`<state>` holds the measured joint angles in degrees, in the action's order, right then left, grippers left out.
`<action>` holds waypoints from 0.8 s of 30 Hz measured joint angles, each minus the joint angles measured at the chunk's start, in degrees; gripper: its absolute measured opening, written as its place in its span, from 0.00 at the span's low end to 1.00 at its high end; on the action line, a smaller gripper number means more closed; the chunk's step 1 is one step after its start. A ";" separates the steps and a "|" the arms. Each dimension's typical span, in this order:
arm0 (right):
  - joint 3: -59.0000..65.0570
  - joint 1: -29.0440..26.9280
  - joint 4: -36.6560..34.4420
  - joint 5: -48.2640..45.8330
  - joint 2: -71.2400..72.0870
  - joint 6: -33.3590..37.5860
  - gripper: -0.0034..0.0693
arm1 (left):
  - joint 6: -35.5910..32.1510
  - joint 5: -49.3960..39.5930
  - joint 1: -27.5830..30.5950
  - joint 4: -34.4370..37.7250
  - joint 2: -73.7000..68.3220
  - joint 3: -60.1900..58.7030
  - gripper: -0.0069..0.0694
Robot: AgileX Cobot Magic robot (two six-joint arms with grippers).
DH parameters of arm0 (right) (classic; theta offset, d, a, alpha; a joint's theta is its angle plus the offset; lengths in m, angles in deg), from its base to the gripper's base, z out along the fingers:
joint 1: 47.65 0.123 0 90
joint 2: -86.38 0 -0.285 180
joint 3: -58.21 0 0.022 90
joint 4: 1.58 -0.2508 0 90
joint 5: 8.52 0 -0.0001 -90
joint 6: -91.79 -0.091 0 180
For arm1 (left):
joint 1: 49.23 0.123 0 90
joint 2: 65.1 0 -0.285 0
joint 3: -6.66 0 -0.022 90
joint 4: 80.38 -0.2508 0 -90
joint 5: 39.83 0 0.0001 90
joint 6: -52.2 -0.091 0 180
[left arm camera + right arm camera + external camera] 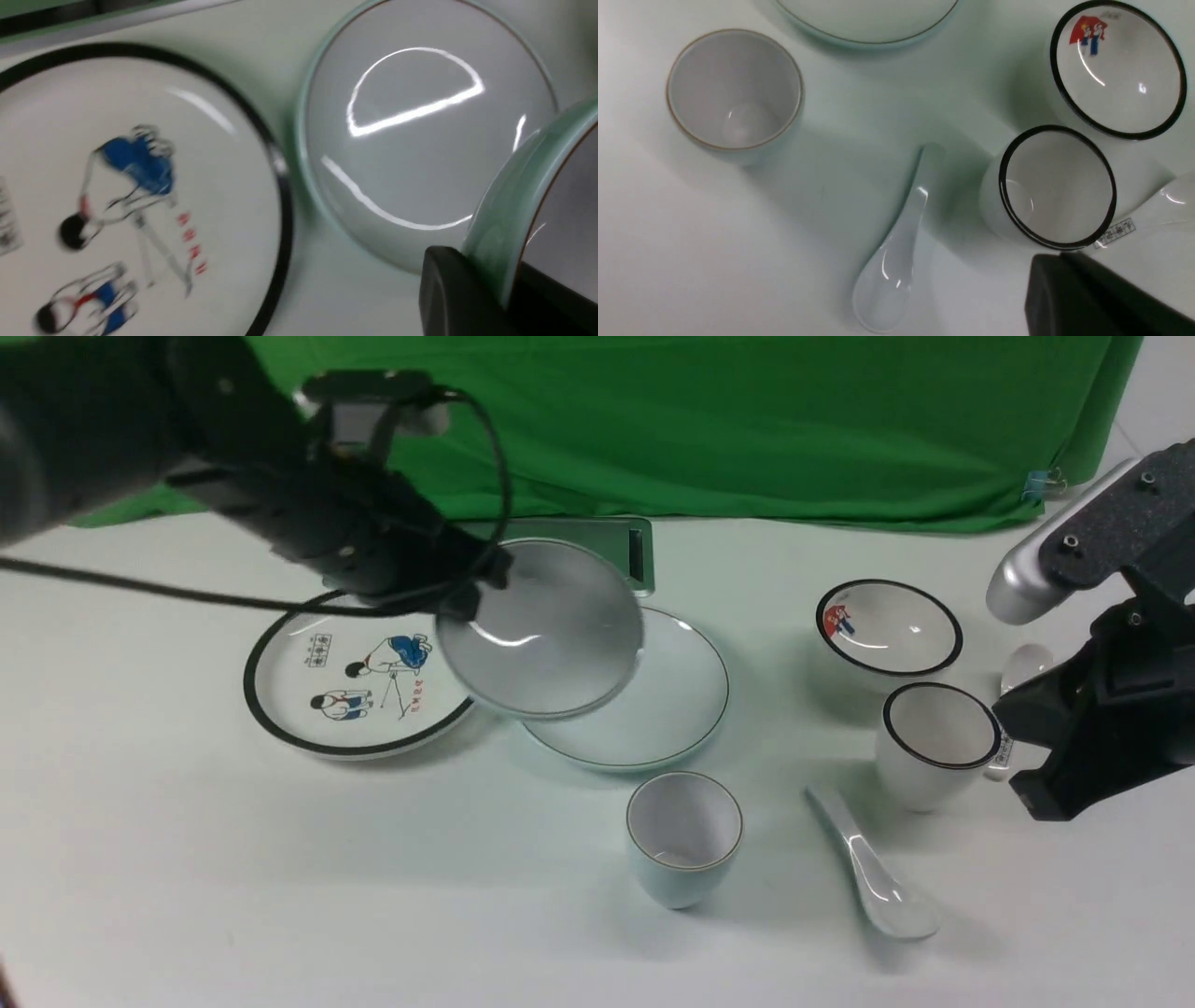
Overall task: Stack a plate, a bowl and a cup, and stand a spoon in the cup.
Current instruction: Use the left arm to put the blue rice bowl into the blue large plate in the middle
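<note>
Front view: the bowl (541,630) is held tilted by its rim in the closed left gripper (471,597) above the plate (672,709), and is best levelled and centred before release. Left wrist view: the rim is seen pinched. Right wrist view: the right gripper (1059,284) is shut, empty.

Left tool (467,600) clamped, held aloft — right tool (1034,756) closed, hovering high.
</note>
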<state>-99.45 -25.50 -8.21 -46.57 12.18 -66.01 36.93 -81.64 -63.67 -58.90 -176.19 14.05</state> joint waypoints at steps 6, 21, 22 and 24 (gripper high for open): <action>0.00 0.00 0.00 -1.82 0.00 -1.13 0.08 | 1.00 -1.88 -1.15 2.13 -14.12 13.49 0.08; -1.13 0.00 0.01 -2.97 -2.42 -2.75 0.10 | 3.15 -6.24 -1.01 0.33 -25.53 23.09 0.32; -1.40 0.00 0.01 -3.18 -2.71 -2.75 0.10 | 3.31 -6.53 -1.01 0.15 -25.53 23.35 0.34; -2.74 0.00 0.01 -4.02 -4.66 -2.75 0.12 | 3.66 -9.65 -1.01 -1.14 -25.35 25.98 0.50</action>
<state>-102.19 -25.50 -8.20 -50.58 7.52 -68.76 40.58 -91.29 -64.68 -60.04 -201.55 40.04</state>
